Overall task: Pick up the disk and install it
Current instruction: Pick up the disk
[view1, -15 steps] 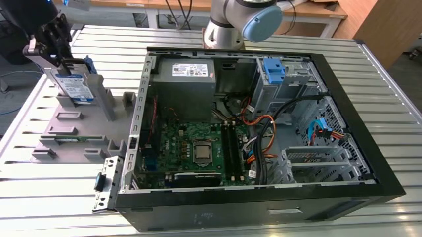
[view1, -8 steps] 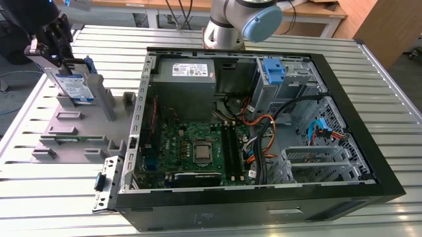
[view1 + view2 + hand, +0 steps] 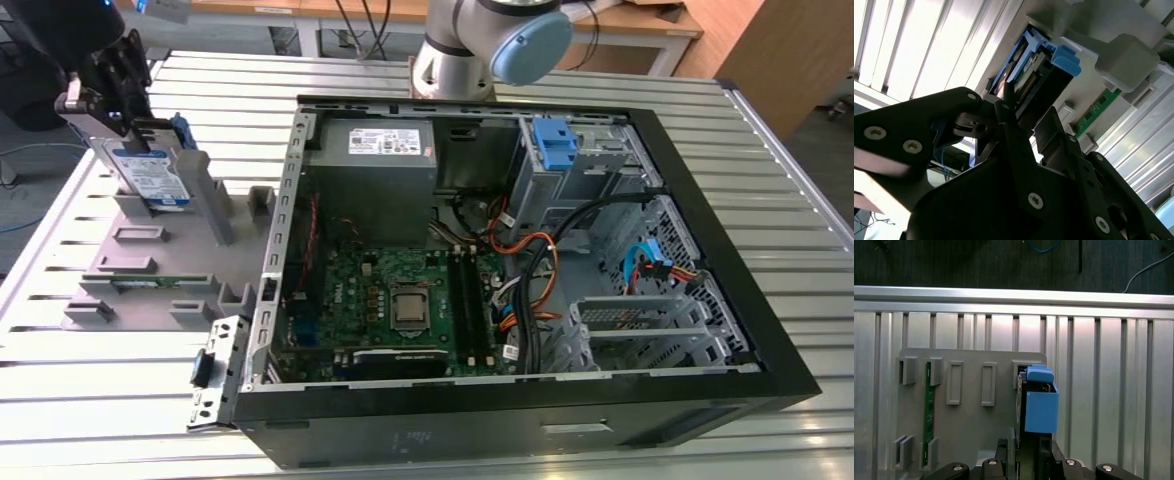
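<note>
One gripper [image 3: 107, 118] over upright disk [image 3: 150, 176] in grey rack [image 3: 140, 292]; open case [image 3: 534, 440] beside.

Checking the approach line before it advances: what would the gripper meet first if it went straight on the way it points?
Most likely the disk, standing on edge in the grey holder tray, right ahead of the gripper in the first wrist view. How close they are is unclear.

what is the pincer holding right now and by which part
Cannot be told: the pincer is at the top end of the disk, which stands upright in the grey holder, but whether it grips does not show.
</note>
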Controlling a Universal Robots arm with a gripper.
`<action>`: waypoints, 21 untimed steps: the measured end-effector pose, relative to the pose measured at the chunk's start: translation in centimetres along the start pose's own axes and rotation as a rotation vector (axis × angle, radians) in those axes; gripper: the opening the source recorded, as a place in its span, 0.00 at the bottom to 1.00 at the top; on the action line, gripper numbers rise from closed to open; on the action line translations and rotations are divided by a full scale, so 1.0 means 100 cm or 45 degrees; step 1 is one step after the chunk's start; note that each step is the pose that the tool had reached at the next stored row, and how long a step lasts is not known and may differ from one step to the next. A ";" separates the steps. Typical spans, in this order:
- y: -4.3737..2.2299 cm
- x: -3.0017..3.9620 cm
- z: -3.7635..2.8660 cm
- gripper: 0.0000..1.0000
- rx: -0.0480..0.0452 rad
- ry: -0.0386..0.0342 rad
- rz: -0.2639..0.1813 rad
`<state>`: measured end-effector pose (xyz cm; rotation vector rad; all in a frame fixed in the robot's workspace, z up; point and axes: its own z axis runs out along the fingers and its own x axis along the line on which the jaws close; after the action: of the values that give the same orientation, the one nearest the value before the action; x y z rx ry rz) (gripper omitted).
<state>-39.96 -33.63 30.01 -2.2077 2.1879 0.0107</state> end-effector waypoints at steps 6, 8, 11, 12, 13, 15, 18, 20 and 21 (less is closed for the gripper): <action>-0.0001 0.0000 -0.0013 0.43 0.000 -0.0001 0.000; -0.0001 0.0000 -0.0014 0.43 0.000 -0.0001 0.000; -0.0001 0.0000 -0.0016 0.43 0.000 0.0000 0.000; -0.0001 0.0000 -0.0017 0.43 0.000 0.0000 0.000; 0.0000 0.0000 -0.0018 0.41 0.000 0.0000 0.000; -0.0001 0.0000 -0.0019 0.35 0.000 0.0001 0.000; -0.0001 -0.0001 -0.0020 0.35 0.000 0.0000 0.000; -0.0001 0.0000 -0.0021 0.35 0.000 0.0000 0.000; -0.0001 -0.0001 -0.0025 0.35 0.000 -0.0001 0.000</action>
<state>-39.95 -33.64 30.26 -2.2076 2.1879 0.0105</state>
